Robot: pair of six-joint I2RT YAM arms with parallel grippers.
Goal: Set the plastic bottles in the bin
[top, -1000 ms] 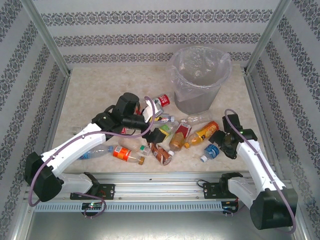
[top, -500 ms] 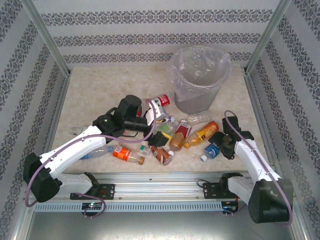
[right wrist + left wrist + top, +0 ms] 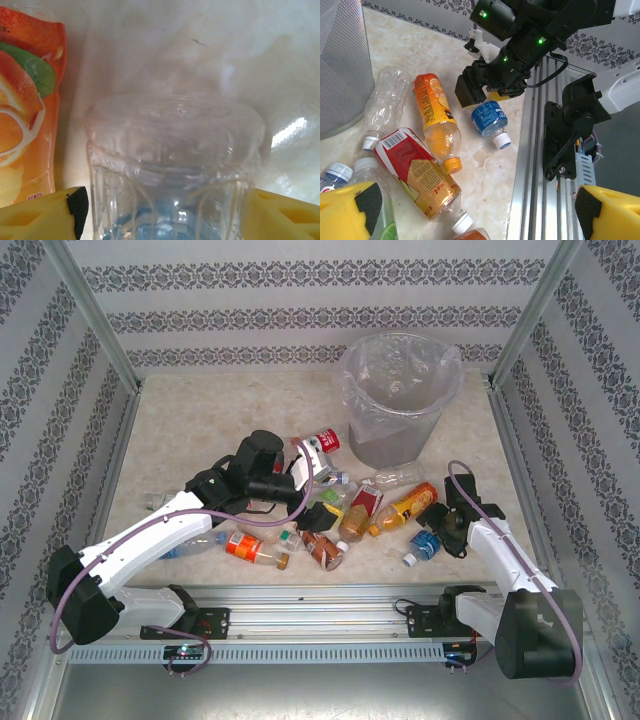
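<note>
1. Standing at 1 o'clock on the table (image 3: 200,420), the bin (image 3: 385,445) is well apart from both grippers (its bag flares loosely over the rim). A bottle carried too low could snag that bag or knock the wall.
2. The left gripper (image 3: 315,492) hangs over the pile with its jaws spread wide and nothing in them. It sits at 9 o'clock from the right gripper (image 3: 481,96). If both arms move at once, a lift swinging toward the bin at 12 o'clock could clip it.
3. The right gripper is down low at 4 o'clock of the pile, with a finger on either side of the blue bottle (image 3: 489,119). I cannot tell whether the pads press it yet.
4. The bottles (image 3: 345,510) lie flat mid-table, at 7 o'clock from the bin, many touching or overlapping. Dragging one out could shove its neighbours around.
5. The blue bottle lies on its side, with the orange bottle (image 3: 432,112) just beside it at 11 o'clock. It looks thin, round and nearly empty. A hard squeeze may buckle it, and an off-centre one may squirt it out toward the rail (image 3: 530,165).
6. Its cap (image 3: 501,141) points to 7 o'clock, clear of the fingers. Held near one end like this, the bottle could droop on the lift.
</note>
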